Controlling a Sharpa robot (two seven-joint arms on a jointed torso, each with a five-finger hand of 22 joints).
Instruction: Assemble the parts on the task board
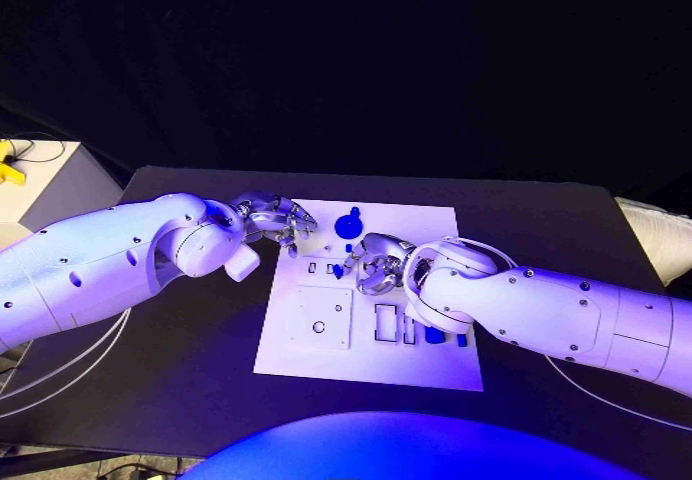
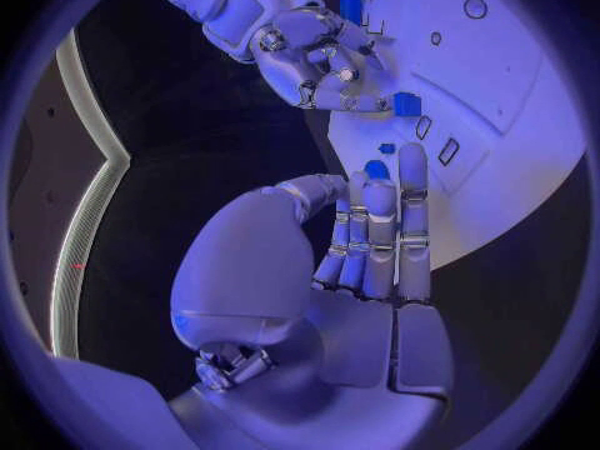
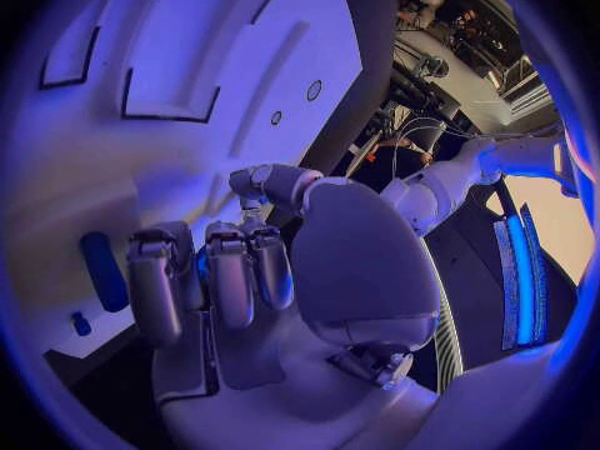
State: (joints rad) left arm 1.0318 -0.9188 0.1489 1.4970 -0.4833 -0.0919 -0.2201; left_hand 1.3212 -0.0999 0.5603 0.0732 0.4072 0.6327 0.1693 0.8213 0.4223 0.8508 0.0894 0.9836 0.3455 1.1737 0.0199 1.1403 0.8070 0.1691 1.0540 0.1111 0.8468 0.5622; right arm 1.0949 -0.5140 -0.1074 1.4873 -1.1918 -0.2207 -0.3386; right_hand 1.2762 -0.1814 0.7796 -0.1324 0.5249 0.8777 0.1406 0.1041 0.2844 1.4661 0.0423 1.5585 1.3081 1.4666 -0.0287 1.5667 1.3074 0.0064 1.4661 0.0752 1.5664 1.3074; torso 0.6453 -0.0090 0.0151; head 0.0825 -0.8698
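The right hand [image 1: 378, 264] pinches a small blue part [image 2: 406, 104] over the white board [image 1: 433, 365], and the left hand [image 1: 277, 220], its fingers straight, could bump it loose.

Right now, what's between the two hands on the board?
Left wrist view: a small blue part lies on the task board between the left hand and the right hand.

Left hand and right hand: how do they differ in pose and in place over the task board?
The left hand has its fingers straight and side by side; the right hand curls its fingers in. The left hand is at the left edge of the task board; the right hand is over its middle. Both are silver.
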